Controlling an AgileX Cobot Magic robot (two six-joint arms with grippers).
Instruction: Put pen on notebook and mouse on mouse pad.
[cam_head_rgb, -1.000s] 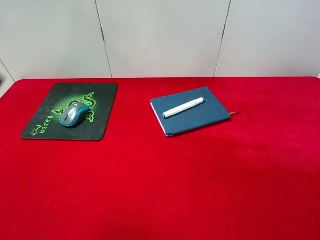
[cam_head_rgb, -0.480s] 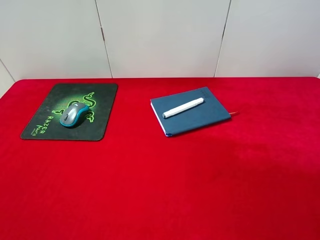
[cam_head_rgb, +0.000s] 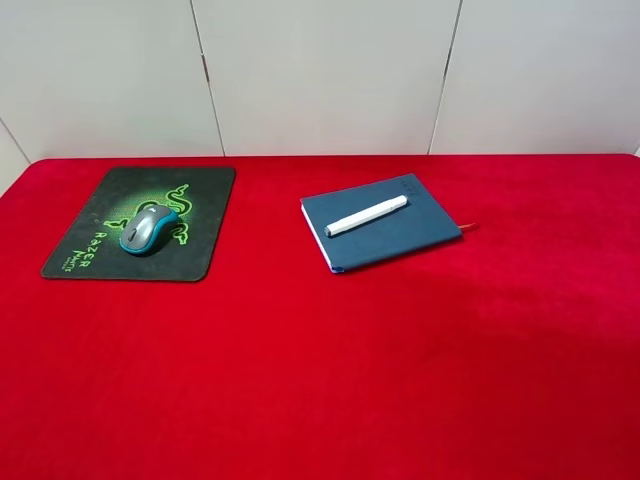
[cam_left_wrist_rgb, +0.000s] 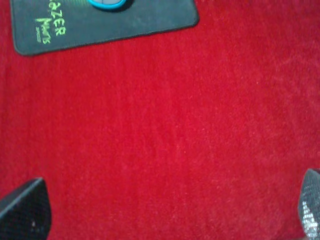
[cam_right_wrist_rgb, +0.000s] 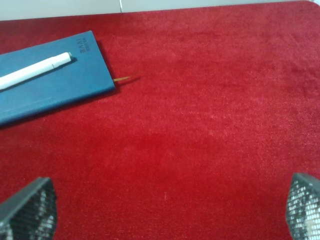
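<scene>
While both grippers' fingers sit wide apart w/ nothing between, the pen lies diagonally on the notebook. Mouse rests on the mouse pad, red surface underneath.

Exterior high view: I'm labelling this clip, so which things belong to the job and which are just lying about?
Job things:
pen, lying on the notebook
mouse, sitting on the mouse pad

Just there:
red tablecloth
white wall panels
</scene>
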